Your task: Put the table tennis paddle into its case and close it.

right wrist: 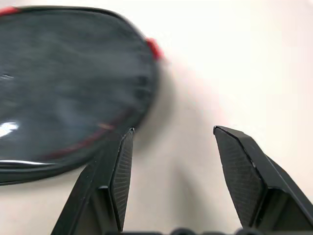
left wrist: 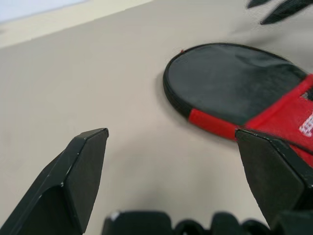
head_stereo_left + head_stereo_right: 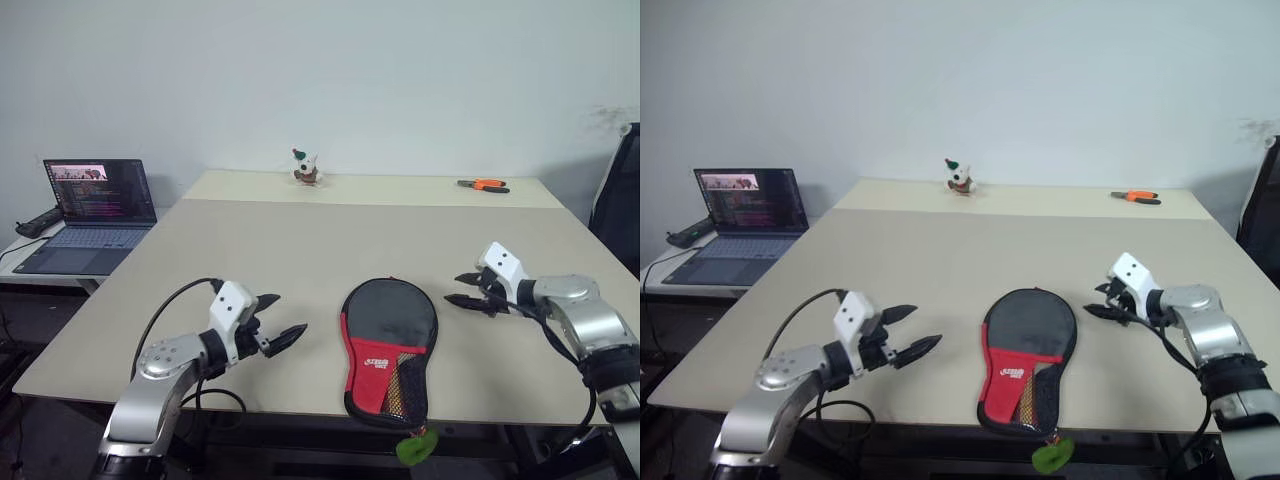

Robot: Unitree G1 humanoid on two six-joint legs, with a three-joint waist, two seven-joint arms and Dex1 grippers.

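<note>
The case [image 3: 389, 347] lay flat near the table [image 3: 300, 250] front edge, seemingly zipped, between the left claw [image 3: 282, 320] and right claw [image 3: 467, 289], both open and empty. Next likely needed closing inspection.

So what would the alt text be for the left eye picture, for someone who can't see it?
A black-and-red paddle case lies flat near the front edge of a beige table, between two open robot grippers, left gripper and right gripper. A laptop sits on a side desk.
</note>
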